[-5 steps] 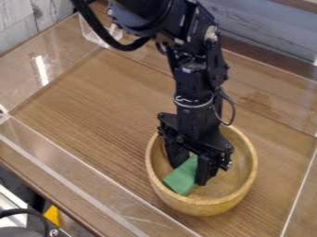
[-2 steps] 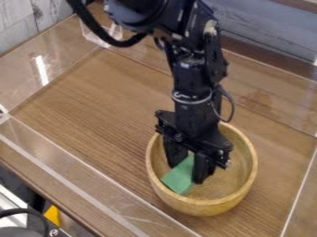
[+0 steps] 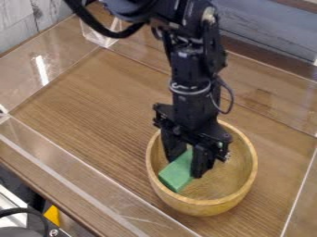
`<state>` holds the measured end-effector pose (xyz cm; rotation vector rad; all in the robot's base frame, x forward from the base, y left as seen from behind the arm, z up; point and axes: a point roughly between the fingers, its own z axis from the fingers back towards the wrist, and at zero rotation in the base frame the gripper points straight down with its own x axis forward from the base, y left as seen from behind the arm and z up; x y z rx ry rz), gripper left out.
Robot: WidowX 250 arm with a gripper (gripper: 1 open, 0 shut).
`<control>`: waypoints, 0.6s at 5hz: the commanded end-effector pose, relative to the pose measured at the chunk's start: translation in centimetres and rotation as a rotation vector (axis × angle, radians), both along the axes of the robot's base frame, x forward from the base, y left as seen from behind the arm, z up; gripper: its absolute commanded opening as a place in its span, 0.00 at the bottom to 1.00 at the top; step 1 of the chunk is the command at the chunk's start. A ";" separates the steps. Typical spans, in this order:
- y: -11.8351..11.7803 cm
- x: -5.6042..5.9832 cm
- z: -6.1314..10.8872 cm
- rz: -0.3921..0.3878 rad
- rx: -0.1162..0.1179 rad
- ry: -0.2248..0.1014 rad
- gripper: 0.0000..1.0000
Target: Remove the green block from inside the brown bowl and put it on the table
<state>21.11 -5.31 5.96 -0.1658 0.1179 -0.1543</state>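
1. Camera view, surface + room: tabletop (image 3: 93,106) is brown w/ wood grain, running diag. across most of the view. Clear walls (image 3: 31,74) line its L side, w/ glare on them; more clear edging at far side & lower R. Bluish-gray surface beyond the far edge, top R. Lower L corner, outside the wall: black cable (image 3: 18,213) & small yellow item (image 3: 52,215), ID unclear.

2. Camera view, container: brown bowl (image 3: 251,176), round, light wood, thick rim, sits on tabletop nr the bottom of view, R of ctr. Green block (image 3: 177,176) is inside it, toward the bowl's L side. Bare wood shows in the bowl's lower & R parts. Block looks tilted, upper end partly hidden.

3. Camera view, block vs. end effector: black robot arm (image 3: 192,69) reaches down from top, w/ a dark cable loop at its upper L. End effector (image 3: 195,155) is down in the bowl, its tips right at the block's upper end; rest of block sticks out below, to the L. Can't tell if it's clenched on the block or released, as dark parts overlap there. Block's underside hidden, so contact w/ bowl floor unclear.
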 end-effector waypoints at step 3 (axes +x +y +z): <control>0.9 0.9 2.3 0.026 -0.008 -0.046 0.00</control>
